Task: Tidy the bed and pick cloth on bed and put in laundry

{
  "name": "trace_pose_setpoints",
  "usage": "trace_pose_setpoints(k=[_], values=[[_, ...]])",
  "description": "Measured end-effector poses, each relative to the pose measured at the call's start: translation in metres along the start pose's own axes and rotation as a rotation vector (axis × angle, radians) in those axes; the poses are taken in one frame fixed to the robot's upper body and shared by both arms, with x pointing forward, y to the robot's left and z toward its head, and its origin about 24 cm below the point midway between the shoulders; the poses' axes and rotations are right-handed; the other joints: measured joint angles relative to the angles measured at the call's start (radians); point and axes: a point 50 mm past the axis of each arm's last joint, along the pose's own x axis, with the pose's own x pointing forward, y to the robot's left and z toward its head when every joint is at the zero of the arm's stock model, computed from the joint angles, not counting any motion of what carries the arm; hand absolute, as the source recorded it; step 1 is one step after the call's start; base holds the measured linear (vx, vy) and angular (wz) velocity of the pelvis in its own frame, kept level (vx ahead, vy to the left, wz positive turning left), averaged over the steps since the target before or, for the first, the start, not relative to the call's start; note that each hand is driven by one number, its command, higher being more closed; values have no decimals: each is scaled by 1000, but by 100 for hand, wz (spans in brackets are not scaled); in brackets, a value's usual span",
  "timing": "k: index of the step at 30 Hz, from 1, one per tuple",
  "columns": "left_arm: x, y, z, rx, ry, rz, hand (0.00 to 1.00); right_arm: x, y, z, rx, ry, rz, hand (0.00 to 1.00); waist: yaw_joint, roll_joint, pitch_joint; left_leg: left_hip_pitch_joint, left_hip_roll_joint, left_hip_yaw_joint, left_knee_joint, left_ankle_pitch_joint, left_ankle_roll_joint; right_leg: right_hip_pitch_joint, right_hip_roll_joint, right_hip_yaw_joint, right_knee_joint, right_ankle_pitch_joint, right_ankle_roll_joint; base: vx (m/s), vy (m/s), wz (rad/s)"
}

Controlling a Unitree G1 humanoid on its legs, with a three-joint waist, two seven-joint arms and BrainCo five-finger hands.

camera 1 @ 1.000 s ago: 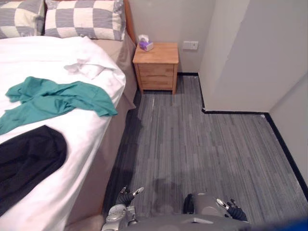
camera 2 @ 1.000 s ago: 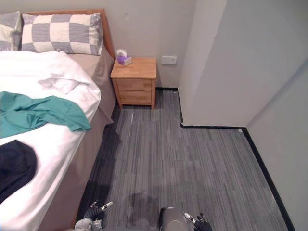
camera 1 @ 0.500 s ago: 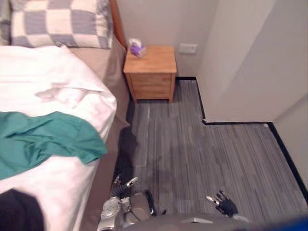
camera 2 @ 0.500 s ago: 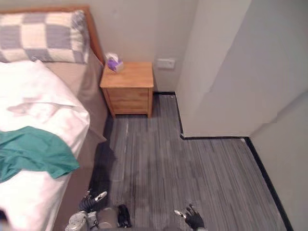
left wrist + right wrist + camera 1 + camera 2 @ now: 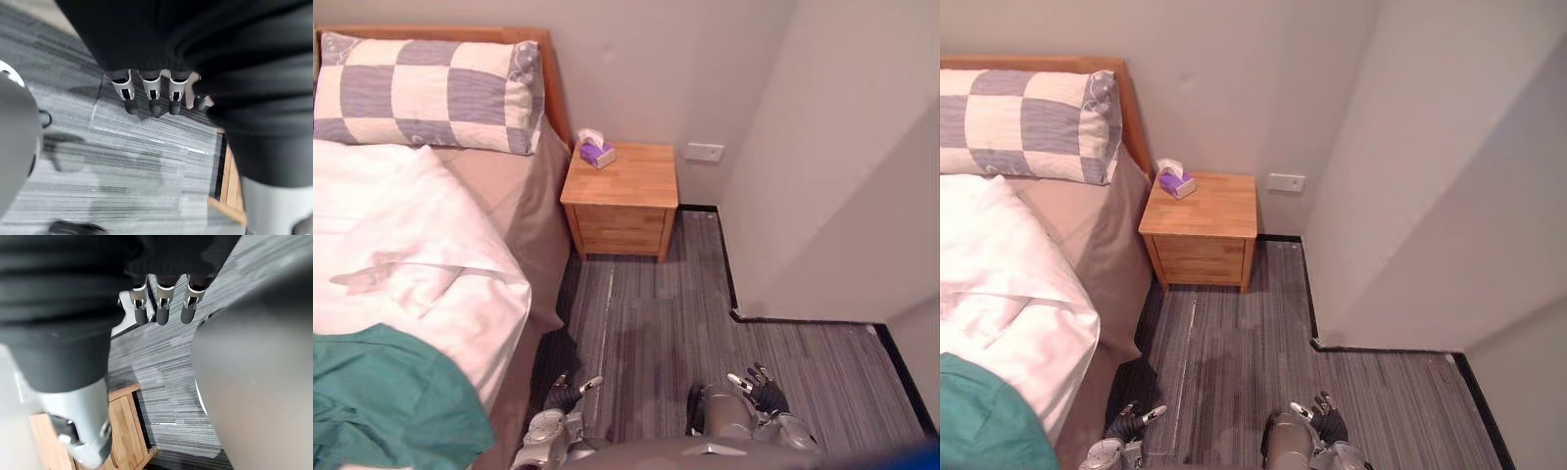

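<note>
The green cloth (image 5: pixel 384 403) lies crumpled on the bed (image 5: pixel 504 191), at the near corner of the white duvet (image 5: pixel 406 250), close to the mattress edge and well apart from both hands. Further up the bed a grey-and-cream checked pillow (image 5: pixel 426 90) leans against the wooden headboard (image 5: pixel 551 69). A wooden nightstand (image 5: pixel 622 201) stands just beside the head of the bed against the wall, with a small purple tissue box (image 5: pixel 597 152) on its top near the back corner; a white wall socket (image 5: pixel 704 152) sits on the wall beside it. The left hand (image 5: pixel 566 396) hangs low over the grey striped floor (image 5: pixel 651 313) near the bed's side, its fingers (image 5: pixel 150 95) straight and relaxed, holding nothing. The right hand (image 5: pixel 764 392) hangs over the floor further from the bed, its fingers (image 5: pixel 164 308) likewise loosely extended and empty.
</note>
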Motion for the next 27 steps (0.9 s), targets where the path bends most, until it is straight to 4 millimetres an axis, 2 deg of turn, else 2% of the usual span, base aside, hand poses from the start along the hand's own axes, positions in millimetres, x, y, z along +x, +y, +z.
trace_pose_setpoints(k=[1,4,5,6,7,8,9,10,11,12,13,14,15,16,17,18,19,20,21,22,23,24,25,27], values=[[0,-7,2,-6,-18,-18,0,0,-3,4,-4,-18,-6,0,5,17,14,-3,-13,-41,4,33,5,-10,-9,14,84,-49,-17,388,-249,81],[-1,-13,1,-39,-35,-21,0,1,-2,9,-48,-35,11,0,1,18,15,25,-7,-89,13,83,1,-65,-29,39,309,-165,-27,317,-283,60],[-4,-9,-5,-44,-25,-7,0,1,3,4,-92,-7,37,0,2,8,-14,11,-1,-98,40,83,1,-19,-29,36,263,-271,-13,321,-281,41],[-3,-11,-3,-54,-34,-7,0,2,4,5,-98,-4,41,0,5,18,-12,7,14,-104,63,83,1,-8,-24,29,265,-290,-18,341,-259,47],[-4,-10,-4,-87,-39,3,0,3,4,7,-133,-4,42,0,3,25,-14,-46,43,-136,162,92,7,19,-13,-10,250,-309,-30,392,-339,67],[-4,-8,-1,-111,-56,9,0,4,4,7,-138,-4,44,0,-9,30,-15,-149,78,-166,345,136,-2,73,-3,-53,213,-323,-36,361,-327,95],[-4,-7,2,-118,-76,13,0,3,4,6,-144,7,46,0,-10,30,-15,-224,107,-172,491,159,-12,125,1,-94,173,-326,-42,285,-262,90],[-4,-6,4,-123,-92,15,0,3,5,4,-156,17,49,0,-8,28,-13,-268,126,-166,573,155,-14,161,3,-119,146,-324,-46,234,-151,77],[-5,-4,7,-131,-119,20,0,2,5,0,-175,39,55,0,0,24,-12,-323,148,-112,667,141,-17,238,4,-162,86,-316,-56,276,-163,74],[-5,-3,9,-134,-127,20,0,2,5,-4,-176,59,54,0,10,17,-11,-348,154,-23,662,123,-14,311,1,-195,24,-308,-49,279,-141,69],[-5,-3,10,-141,-130,19,0,2,5,-5,-175,66,53,0,14,16,-11,-357,150,20,636,115,-12,340,-3,-212,-1,-306,-44,271,-88,65],[-5,-3,12,-150,-141,13,0,2,5,-6,-173,76,52,0,19,17,-11,-376,115,101,541,106,-4,381,-9,-239,-32,-304,-41,378,1,67],[-5,-5,12,-142,-141,3,0,4,6,-4,-169,78,50,0,17,18,-11,-394,60,169,394,123,17,409,-18,-269,-40,-304,-40,386,37,76],[-5,-6,12,-127,-140,-5,0,4,5,-3,-165,81,47,0,14,21,-11,-404,25,204,300,172,54,418,-20,-287,-40,-304,-38,334,67,94],[-4,-4,13,-92,-140,-12,0,4,5,-10,-145,111,38,0,17,1,-13,-378,-10,269,210,196,122,438,-35,-309,-38,-299,-16,335,26,110],[-4,0,15,-68,-141,-9,0,4,10,-12,-136,124,48,0,16,-27,-15,-356,-53,294,146,243,166,425,-63,-328,9,-269,20,323,27,106],[-3,-1,17,-65,-145,-12,0,4,9,-13,-132,124,48,0,11,-20,-9,-350,-53,296,121,258,178,388,-72,-324,62,-259,23,351,26,93],[-1,-3,19,-67,-143,-14,0,4,5,-9,-142,108,41,0,12,-1,6,-346,-42,299,102,272,179,380,-52,-318,-5,-297,29,182,35,63],[-1,-1,16,-64,-125,-6,0,5,4,-7,-142,100,38,0,16,-3,11,-338,-32,326,109,272,180,406,-29,-320,-133,-287,39,216,-24,57],[0,4,15,-51,-113,8,0,5,7,-8,-138,98,44,0,22,-14,13,-332,-39,372,127,271,179,433,-26,-319,-318,-164,26,204,-97,58],[0,6,14,-46,-102,14,0,5,8,-8,-136,93,49,0,8,-24,15,-330,-41,380,138,268,175,459,-30,-328,-327,-112,19,242,-104,56],[0,4,12,-34,-100,7,0,5,8,-7,-153,89,53,0,5,-23,13,-319,-41,393,122,268,173,466,-29,-342,-319,-109,23,205,-76,55],[0,3,12,-23,-99,2,0,5,9,-8,-181,96,61,0,19,-17,10,-299,-61,397,72,281,154,468,-32,-361,-302,-116,34,147,-27,34],[-1,2,9,-17,-86,-2,0,6,7,-6,-182,98,56,0,11,-10,7,-288,-86,389,24,283,152,442,-52,-384,-208,-146,59,100,26,60]])
